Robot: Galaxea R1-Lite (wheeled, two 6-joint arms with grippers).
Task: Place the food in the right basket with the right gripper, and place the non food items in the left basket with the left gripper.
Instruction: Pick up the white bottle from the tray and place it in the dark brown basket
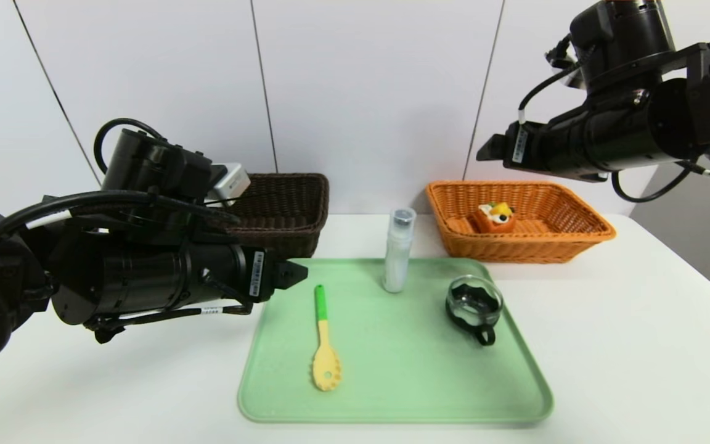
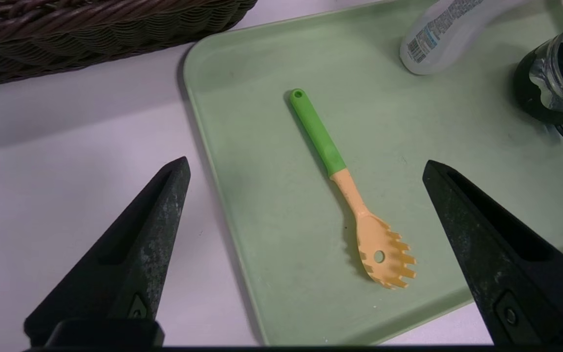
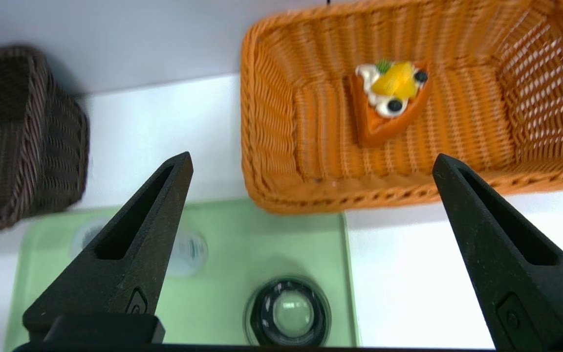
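The cake wedge [image 1: 494,217] [image 3: 390,100] lies inside the orange-tan basket [image 1: 583,237] [image 3: 271,146] at the back right. On the green tray [image 1: 392,382] stand the white bottle [image 1: 398,250] [image 2: 445,34] and the glass cup with black holder [image 1: 474,303] [image 3: 289,313]; the yellow spoon with green handle [image 1: 324,339] [image 2: 345,188] lies flat. My left gripper [image 1: 293,273] [image 2: 306,166] hovers open over the tray's left edge, above the spoon. My right gripper [image 1: 487,148] [image 3: 313,164] hangs open and empty, high above the orange basket's front rim. The dark brown basket [image 1: 281,213] [image 2: 91,29] sits at the back left.
The tray and both baskets rest on a white table [image 1: 626,345] against a white panelled wall. The table's right edge drops off at the far right. A small white device [image 1: 230,182] on my left arm partly covers the dark basket.
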